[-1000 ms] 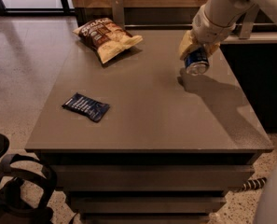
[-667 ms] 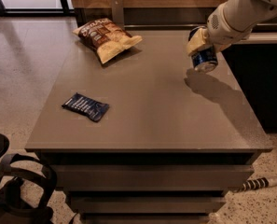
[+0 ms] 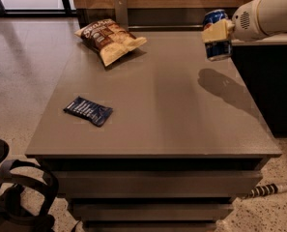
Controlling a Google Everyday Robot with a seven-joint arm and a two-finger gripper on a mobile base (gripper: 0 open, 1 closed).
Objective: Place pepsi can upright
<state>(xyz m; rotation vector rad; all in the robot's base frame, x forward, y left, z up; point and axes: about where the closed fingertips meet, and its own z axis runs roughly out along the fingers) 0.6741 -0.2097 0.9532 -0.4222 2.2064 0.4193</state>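
The pepsi can (image 3: 216, 48), dark blue with silver ends, hangs roughly upright in the air above the far right part of the grey table (image 3: 157, 110). My gripper (image 3: 216, 33) comes in from the right on a white arm and is shut on the can, a tan finger (image 3: 214, 33) across its side. The can is clear of the table top and its shadow falls on the surface below and to the right.
A brown and yellow chip bag (image 3: 109, 38) lies at the far left of the table. A flat dark-blue snack packet (image 3: 88, 110) lies near the left front. A dark counter (image 3: 271, 81) stands right of the table. A black chair base (image 3: 12, 197) is at lower left.
My gripper has lifted the can off the table, moved it up and to the right, and turned it from tilted to roughly upright.
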